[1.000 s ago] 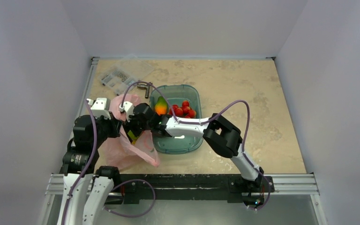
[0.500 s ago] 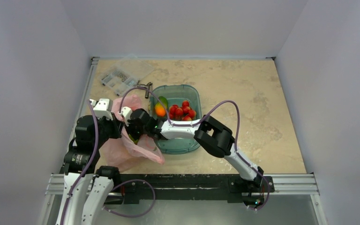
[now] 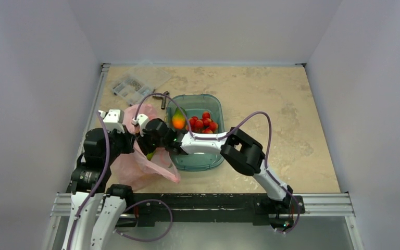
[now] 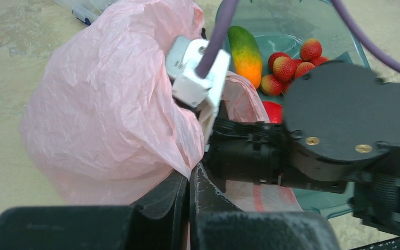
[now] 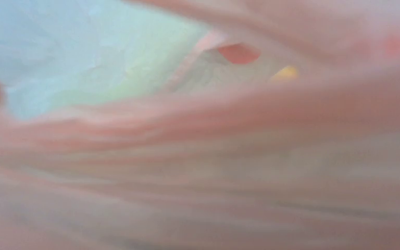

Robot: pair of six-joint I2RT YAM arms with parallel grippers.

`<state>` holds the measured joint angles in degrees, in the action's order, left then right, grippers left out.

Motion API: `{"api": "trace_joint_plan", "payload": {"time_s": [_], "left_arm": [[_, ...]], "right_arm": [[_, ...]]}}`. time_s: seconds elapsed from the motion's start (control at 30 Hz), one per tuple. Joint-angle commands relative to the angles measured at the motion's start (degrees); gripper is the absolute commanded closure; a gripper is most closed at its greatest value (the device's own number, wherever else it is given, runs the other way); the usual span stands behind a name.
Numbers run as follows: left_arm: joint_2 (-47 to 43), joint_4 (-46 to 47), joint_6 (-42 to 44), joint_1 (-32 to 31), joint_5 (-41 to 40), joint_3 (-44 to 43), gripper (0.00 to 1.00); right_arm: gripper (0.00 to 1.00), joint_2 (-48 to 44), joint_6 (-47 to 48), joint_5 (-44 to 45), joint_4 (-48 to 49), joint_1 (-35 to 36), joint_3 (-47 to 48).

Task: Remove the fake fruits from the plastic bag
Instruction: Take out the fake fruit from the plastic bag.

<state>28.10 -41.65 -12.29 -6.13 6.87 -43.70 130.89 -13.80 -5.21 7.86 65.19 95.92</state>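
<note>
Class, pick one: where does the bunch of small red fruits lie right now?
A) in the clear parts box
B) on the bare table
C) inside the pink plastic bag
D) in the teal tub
D: the bunch of small red fruits lies inside the teal tub, right beside the mango-like fruit.

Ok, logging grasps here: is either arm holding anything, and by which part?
The left gripper pinches the plastic bag by a fold of film near its mouth. The right gripper is inside the bag; its hold cannot be told.
</note>
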Motion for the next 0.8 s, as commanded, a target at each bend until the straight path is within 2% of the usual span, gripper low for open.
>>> {"api": "trace_joint_plan", "payload": {"time_s": [0.0, 0.13, 0.37, 0.63, 0.77], "left_arm": [[-1.1, 1.0, 1.2, -0.3, -2.3, -0.3, 1.0], [-1.5, 0.8, 1.2, -0.3, -3.3, -0.4, 1.0], [-2.1, 0.3, 1.0, -0.3, -5.5, -0.5, 1.0], [-1.5, 0.1, 0.9, -0.3, -6.7, -0.4, 1.0], [-0.7, -0.4, 0.7, -0.3, -8.4, -0.5, 1.0]], "right_arm": [[0.83, -10.0, -3.0, 3.2, 5.4, 0.0, -2.2], [0.93, -14.2, -4.5, 4.9, 8.9, -0.4, -6.4], [0.98, -19.7, -7.0, 4.5, 11.9, -1.2, -12.4], [1.0, -27.1, -8.2, 2.9, 13.3, -3.3, -19.6], [1.0, -31.8, -7.3, 1.7, 10.7, -4.3, -24.2]]}}
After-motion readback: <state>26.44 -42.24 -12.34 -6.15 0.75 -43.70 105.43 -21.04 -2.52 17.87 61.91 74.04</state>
